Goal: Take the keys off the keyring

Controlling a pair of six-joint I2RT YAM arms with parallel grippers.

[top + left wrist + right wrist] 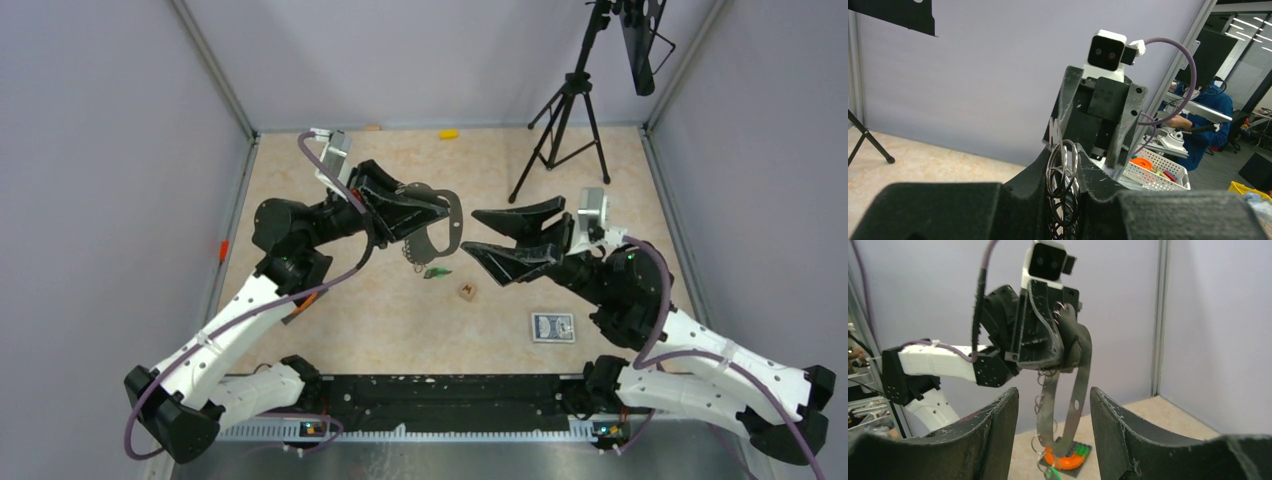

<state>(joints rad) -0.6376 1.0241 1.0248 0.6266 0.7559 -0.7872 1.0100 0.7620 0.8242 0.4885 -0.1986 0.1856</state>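
The left claw [425,218] pinches the keyring [1080,385] above the table [330,320].
We see the right claw [500,240] spread wide at the ring's 3 o'clock, not touching it; a green-headed key [436,272] shows at its 6 o'clock.

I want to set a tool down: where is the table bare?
Bare: the near strip between the brown cube and the black base rail, left of the blue box. Crowded: the centre, around the keyring and green key.
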